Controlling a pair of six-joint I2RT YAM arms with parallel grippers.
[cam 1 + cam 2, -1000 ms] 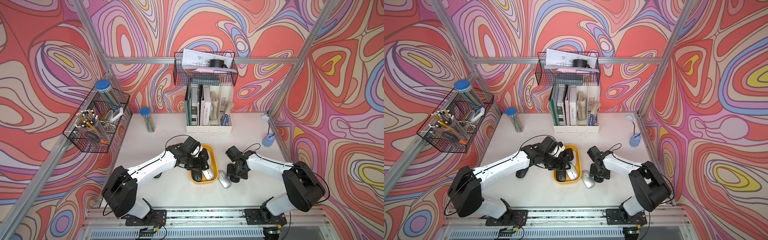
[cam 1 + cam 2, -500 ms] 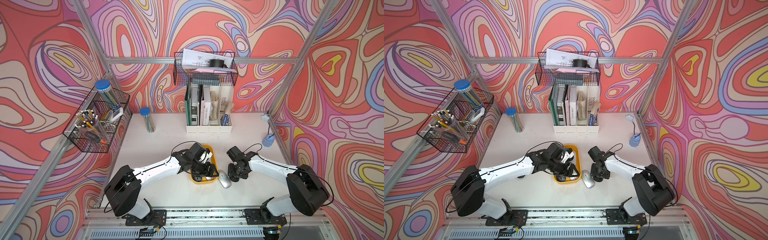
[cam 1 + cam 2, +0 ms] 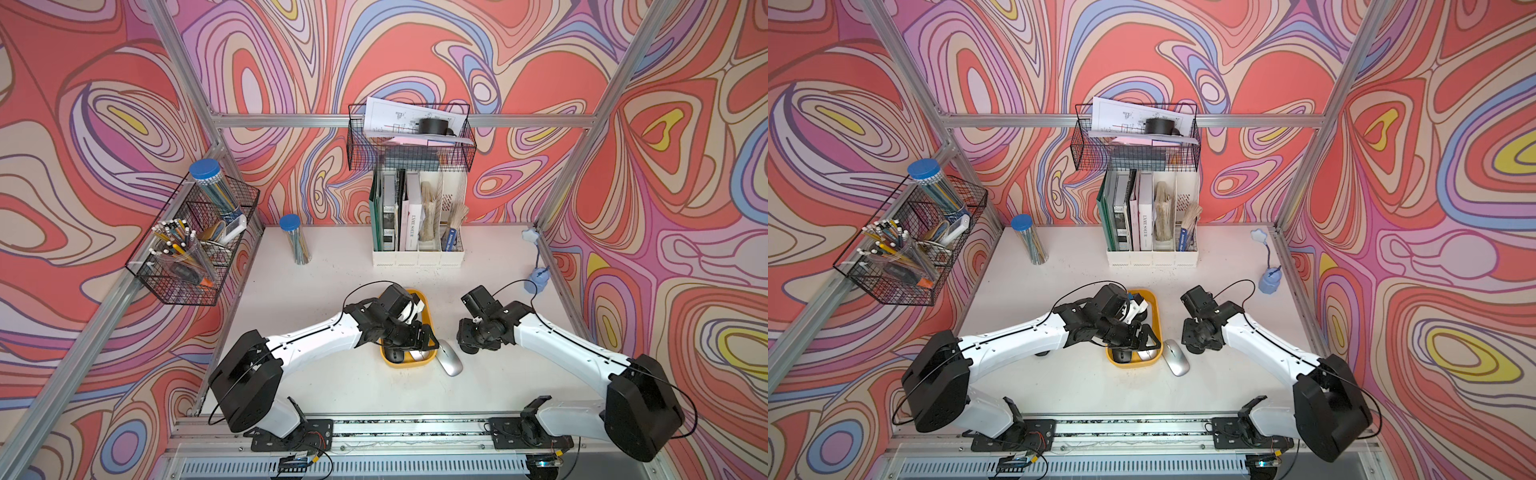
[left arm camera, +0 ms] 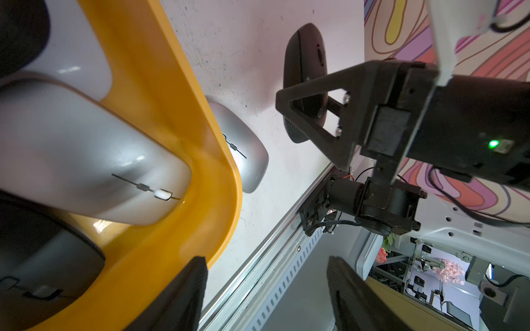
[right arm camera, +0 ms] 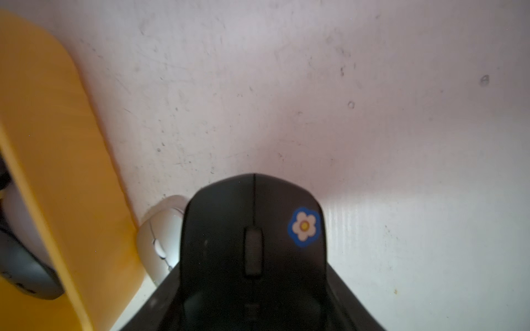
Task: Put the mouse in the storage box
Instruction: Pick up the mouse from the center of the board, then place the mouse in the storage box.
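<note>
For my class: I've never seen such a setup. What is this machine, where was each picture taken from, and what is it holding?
Two robot arms work at a table. Both top views look down from above; each wrist view comes from a camera on one arm. The yellow storage box holds a silver mouse and a dark mouse; another silver mouse lies on the table beside it. The right gripper has its fingers closed on a black mouse with a flower sticker. The left gripper hangs open above the box.
</note>
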